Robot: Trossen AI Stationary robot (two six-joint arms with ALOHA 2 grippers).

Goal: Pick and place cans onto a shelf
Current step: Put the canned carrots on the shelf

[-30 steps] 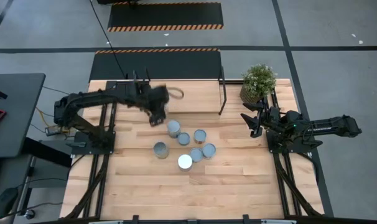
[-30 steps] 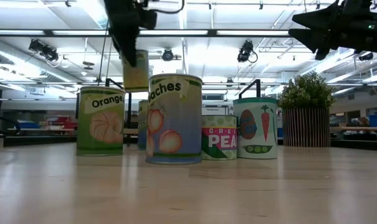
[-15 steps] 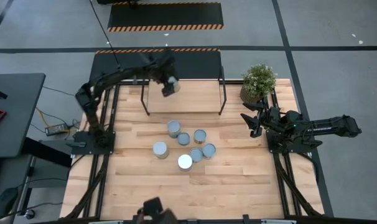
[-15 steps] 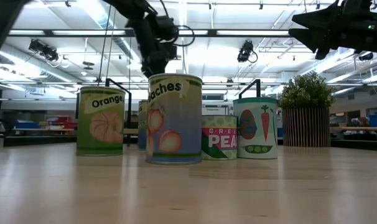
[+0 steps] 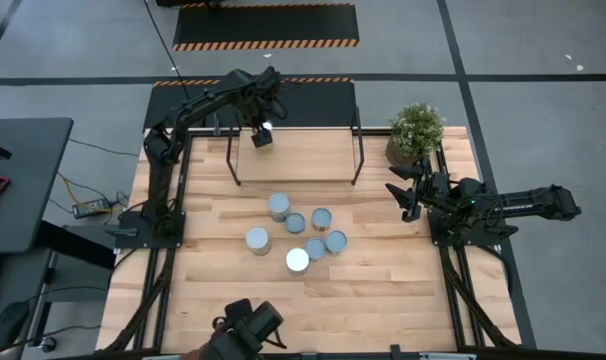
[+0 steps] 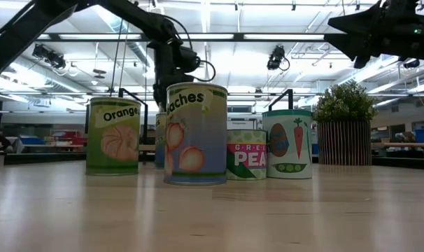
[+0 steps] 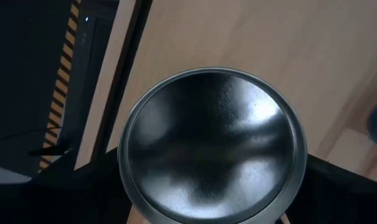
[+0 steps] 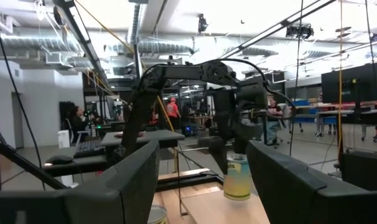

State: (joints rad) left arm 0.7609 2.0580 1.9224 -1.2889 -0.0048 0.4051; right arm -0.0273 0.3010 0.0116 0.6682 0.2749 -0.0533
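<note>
1. Left claw (image 5: 262,133) is out over the left part of the shelf (image 5: 313,155), jaws spread wide around a can (image 7: 210,144). The left wrist view shows the can's silvery top filling the frame between the dark fingers, so it's gripped, not loose.
2. Step in hand: placing. The right wrist view shows the held can (image 8: 237,177) upright with its base right at the shelf board; can't tell from here whether it's touching or just above.
3. Next move, my read: seat the can flat on the board, open the claw and lift straight up so the can isn't tipped, clear of the left upright post.
4. Mid bench (image 5: 383,300): seven more cans (image 5: 296,235) clustered near each other, all upright, not yet shelved. Low view reads the labels as oranges, peaches, peas, mixed veg.
5. Right claw (image 5: 401,196) is parked at the right edge of the bench just beside the potted plant (image 5: 415,131), fingers partly open, holding nothing.
</note>
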